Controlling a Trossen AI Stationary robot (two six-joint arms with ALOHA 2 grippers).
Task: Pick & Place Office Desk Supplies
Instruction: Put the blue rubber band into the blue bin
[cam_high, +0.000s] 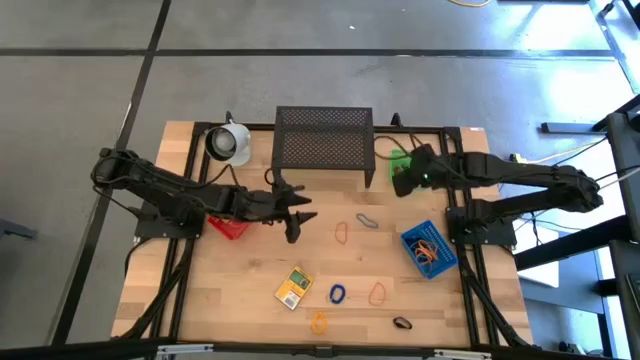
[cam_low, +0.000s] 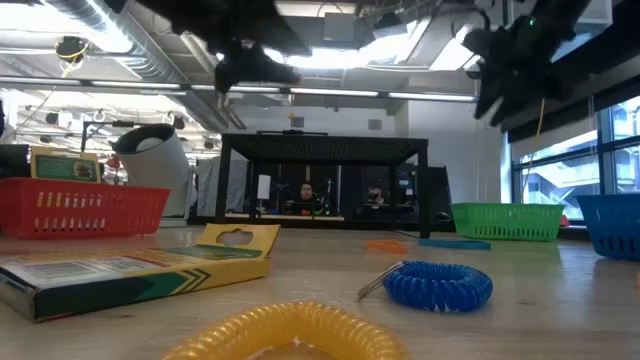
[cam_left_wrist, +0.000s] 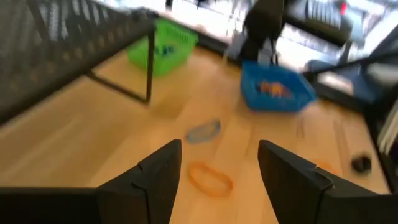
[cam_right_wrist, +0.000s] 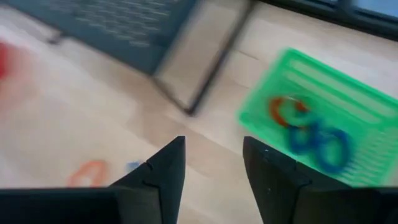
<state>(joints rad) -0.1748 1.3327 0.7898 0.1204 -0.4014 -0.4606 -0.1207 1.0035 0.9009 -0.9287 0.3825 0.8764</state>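
Left tool (cam_high: 293, 226): jaws wide, empty, above the tabletop (cam_high: 250, 290) beside red bin (cam_high: 228, 226).
Loops: orange loop (cam_high: 341, 234) and grey loop (cam_high: 367, 220) mid-tabletop; blue loop (cam_high: 337, 294) nearer front.
Packet (cam_high: 294, 288): front, left of blue loop.
Right tool (cam_high: 404, 184): jaws parted, empty, over green bin (cam_right_wrist: 323, 134) holding loops.

Wood table (cam_high: 250, 270) carries red bin (cam_high: 228, 226), green bin (cam_high: 400, 160), blue bin (cam_high: 429, 250), mug (cam_high: 230, 143), mesh shelf (cam_high: 323, 140), yellow packet (cam_high: 294, 287), scattered loops (cam_high: 337, 294).

The right gripper (cam_right_wrist: 211, 171) shows both fingers up to their tips. Ahead of it, the green bin (cam_right_wrist: 339, 121) is motion-smeared, its orange and blue loops (cam_right_wrist: 314, 140) running together. Beyond the left gripper (cam_left_wrist: 217, 171), a small dark bit (cam_left_wrist: 360, 163) is too blurred to identify, and the blue bin's (cam_left_wrist: 277, 93) orange loops are blurred.
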